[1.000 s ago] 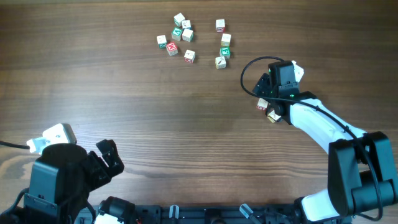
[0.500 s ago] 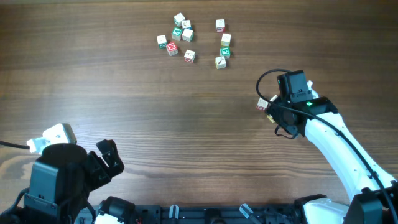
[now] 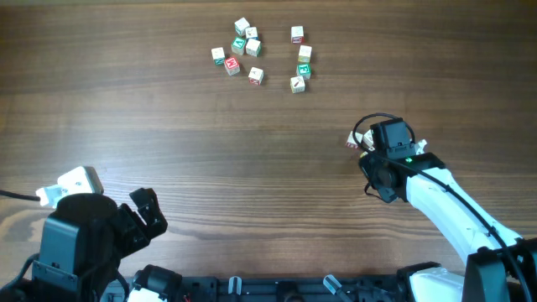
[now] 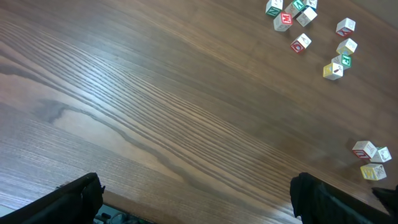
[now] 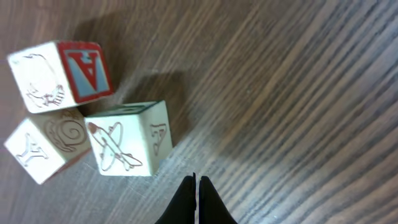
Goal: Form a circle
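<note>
Several tiny pale wooden cubes with red or green faces lie in a loose grouping, the circle (image 3: 260,54), at the far middle of the table; the left wrist view has it at the top right (image 4: 305,25). Three more cubes (image 3: 353,141) sit apart at the right, close together. The wrist view shows them as a red "A" cube (image 5: 62,74), a plane-print cube (image 5: 127,140) and a "Y" cube (image 5: 40,146). My right gripper (image 5: 196,182) is shut and empty, just beside the plane-print cube. My left gripper (image 4: 202,205) is open near the front left corner (image 3: 147,214).
Bare brown wood table (image 3: 210,143) lies between the far grouping and the arms. The three separate cubes (image 4: 372,158) show at the right edge of the left wrist view. The right arm's white link (image 3: 445,205) runs to the front right.
My right gripper has closed from wide open to fully shut with nothing in it and drawn back toward the front right, off the three cubes. The left arm has not moved.
</note>
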